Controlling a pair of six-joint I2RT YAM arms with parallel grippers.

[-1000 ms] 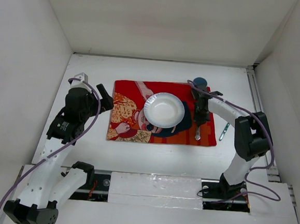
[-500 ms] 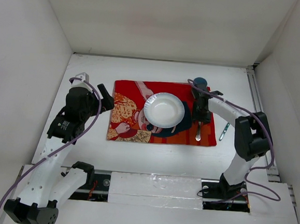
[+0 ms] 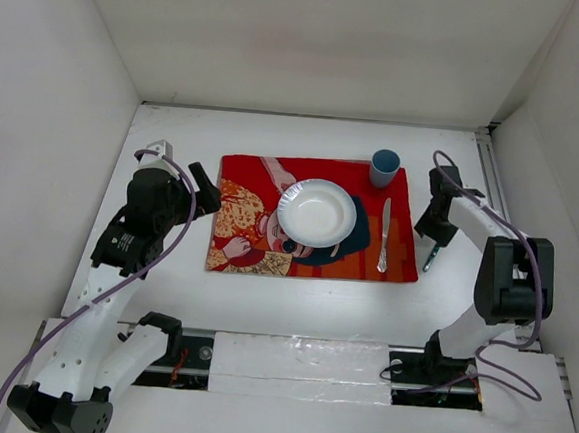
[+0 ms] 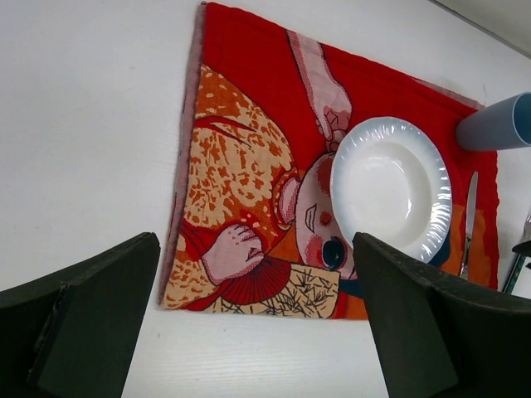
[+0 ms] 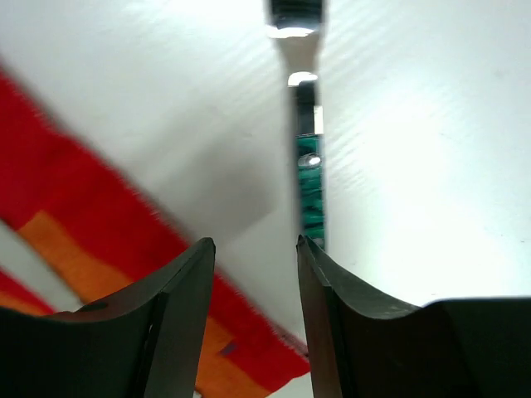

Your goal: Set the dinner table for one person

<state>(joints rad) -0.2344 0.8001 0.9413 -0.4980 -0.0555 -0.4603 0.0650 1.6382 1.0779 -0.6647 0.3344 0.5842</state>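
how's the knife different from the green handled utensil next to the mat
The knife lies on the red cloth; the green-handled utensil lies on the bare dinner table. The knife looks all silver; the utensil has a green handle. The right tool hangs open over the utensil, while no tool is over the knife. Both lie flat to the right of the plate.
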